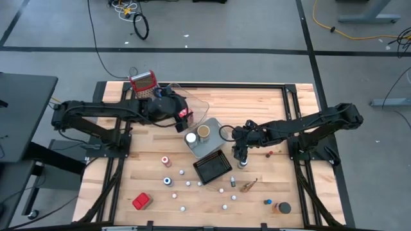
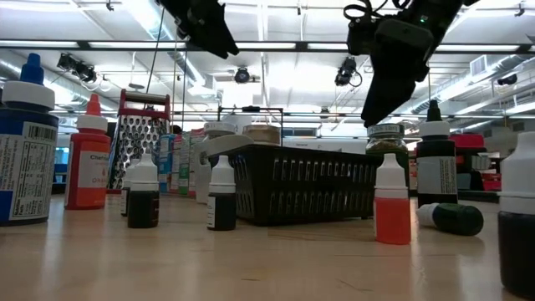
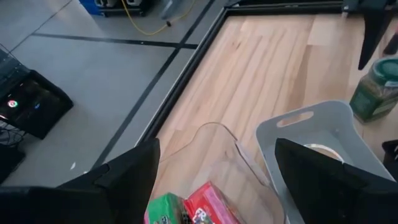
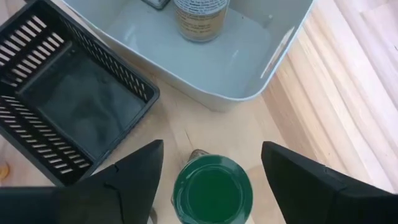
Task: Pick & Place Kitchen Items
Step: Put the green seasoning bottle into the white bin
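Note:
A jar with a green lid point(image 4: 211, 190) stands upright on the wooden table, between the black basket point(image 4: 68, 106) and the table's right side. My right gripper point(image 4: 211, 149) hangs open just above it, one finger on either side and clear of the lid; the jar point(image 1: 243, 163) sits under it in the high view. My left gripper point(image 3: 216, 146) is open and raised over the clear tray point(image 3: 211, 143), in which red and green cartons point(image 3: 189, 208) lie. A brown-lidded jar point(image 4: 199, 15) stands in the grey tray point(image 1: 196, 149).
Small dropper bottles and caps point(image 1: 186, 183) lie scattered over the near half of the table, with a red carton point(image 1: 141, 201) near left and a dark round lid point(image 1: 283, 207) near right. The grater point(image 1: 142, 82) stands at the far left edge.

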`<state>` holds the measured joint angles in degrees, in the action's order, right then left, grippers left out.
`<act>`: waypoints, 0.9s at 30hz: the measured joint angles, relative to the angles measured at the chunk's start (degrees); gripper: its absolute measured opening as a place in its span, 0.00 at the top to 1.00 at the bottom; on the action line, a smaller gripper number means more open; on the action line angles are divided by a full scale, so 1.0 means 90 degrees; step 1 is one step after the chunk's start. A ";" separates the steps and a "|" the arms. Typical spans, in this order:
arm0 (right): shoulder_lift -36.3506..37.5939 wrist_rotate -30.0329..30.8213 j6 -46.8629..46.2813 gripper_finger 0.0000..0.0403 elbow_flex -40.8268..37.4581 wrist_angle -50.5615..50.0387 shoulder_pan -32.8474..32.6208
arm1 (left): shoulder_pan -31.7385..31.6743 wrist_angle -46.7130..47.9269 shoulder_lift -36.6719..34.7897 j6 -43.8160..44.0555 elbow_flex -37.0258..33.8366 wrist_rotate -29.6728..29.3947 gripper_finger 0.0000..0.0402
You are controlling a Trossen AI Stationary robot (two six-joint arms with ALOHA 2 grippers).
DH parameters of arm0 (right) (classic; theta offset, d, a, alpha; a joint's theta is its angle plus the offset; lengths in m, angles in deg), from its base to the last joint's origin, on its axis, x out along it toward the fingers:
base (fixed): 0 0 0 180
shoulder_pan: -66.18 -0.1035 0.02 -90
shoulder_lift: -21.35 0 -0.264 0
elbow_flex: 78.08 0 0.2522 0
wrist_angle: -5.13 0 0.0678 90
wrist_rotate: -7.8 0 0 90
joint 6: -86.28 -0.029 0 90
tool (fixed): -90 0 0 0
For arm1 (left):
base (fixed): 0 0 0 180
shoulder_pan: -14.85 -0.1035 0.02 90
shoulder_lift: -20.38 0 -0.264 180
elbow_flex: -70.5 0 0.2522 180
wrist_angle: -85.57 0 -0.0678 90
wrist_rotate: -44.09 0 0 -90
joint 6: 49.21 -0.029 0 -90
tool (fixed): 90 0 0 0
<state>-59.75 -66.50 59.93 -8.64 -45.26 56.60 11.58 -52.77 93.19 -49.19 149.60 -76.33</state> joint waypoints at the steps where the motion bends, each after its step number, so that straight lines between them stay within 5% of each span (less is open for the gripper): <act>1: 0.0002 -0.0004 0.0000 0.30 0.0000 0.0010 -0.0001 | 0.0000 -0.0001 0.0001 0.0001 0.0000 -0.0001 0.19; 18: 0.0005 -0.0019 -0.0520 0.30 -0.1068 0.0917 -0.0112 | 0.0000 -0.0033 0.0047 0.0153 -0.0002 0.0000 0.19; 27: 0.0007 -0.0009 -0.0408 0.46 -0.1089 0.0980 -0.0112 | 0.0000 -0.0048 0.0047 0.0285 -0.0002 0.0000 0.19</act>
<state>-59.70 -66.58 56.26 -18.44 -36.44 55.59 11.58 -53.21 93.62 -46.63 149.58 -76.32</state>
